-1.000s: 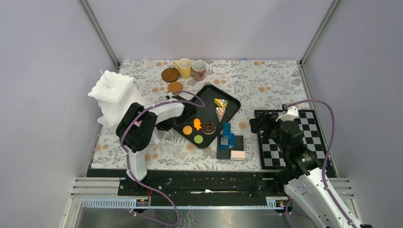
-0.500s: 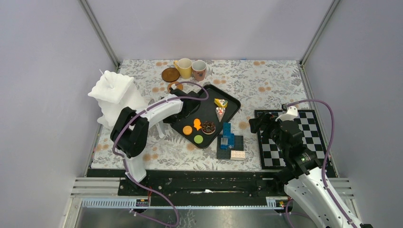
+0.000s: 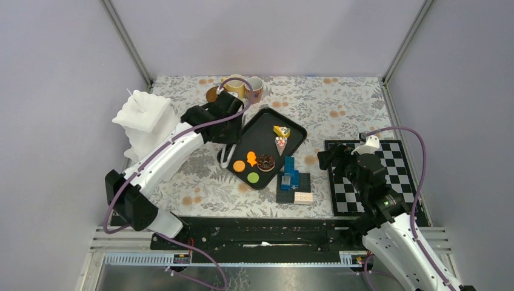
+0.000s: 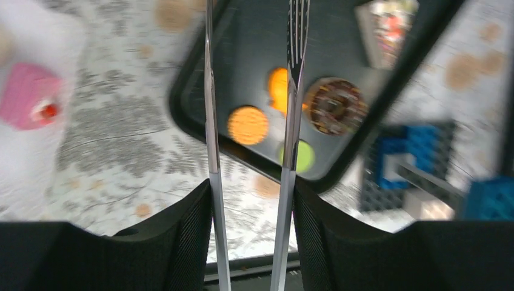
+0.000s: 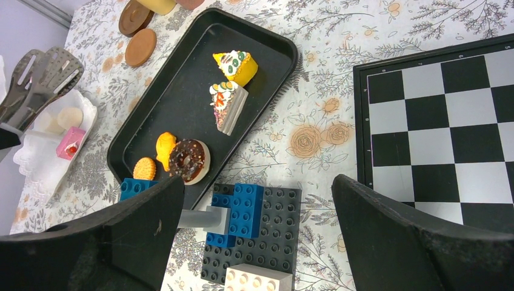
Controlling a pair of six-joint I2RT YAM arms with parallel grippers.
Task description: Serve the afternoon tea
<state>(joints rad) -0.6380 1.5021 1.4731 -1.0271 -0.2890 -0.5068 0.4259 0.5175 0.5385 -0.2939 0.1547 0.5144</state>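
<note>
My left gripper [image 3: 232,124] is part open around metal tongs [image 4: 291,103]; both tong arms run between its fingers [image 4: 182,230] and hang over the black tray [image 3: 267,124]. The tray holds a yellow cake [image 3: 280,130], a cake slice [image 3: 281,144], a donut [image 3: 265,162], an orange cookie [image 3: 239,165] and a green cookie [image 3: 253,177]. The yellow mug [image 3: 235,82] and pinkish mug [image 3: 254,88] stand at the back, partly behind the left arm. Two brown coasters [image 5: 140,47] lie beside them. My right gripper [image 5: 254,188] is open and empty above the chessboard's left edge.
A blue and black brick stack [image 3: 293,179] sits just right of the tray's near corner. A chessboard [image 3: 373,176] lies at the right. A white tiered stand [image 3: 145,118] at the left holds a small pink cake [image 5: 70,142].
My left arm has stretched out and swung from the tray's left edge toward the back near the mugs, and the tongs now show over the tray. The right arm has not moved.
</note>
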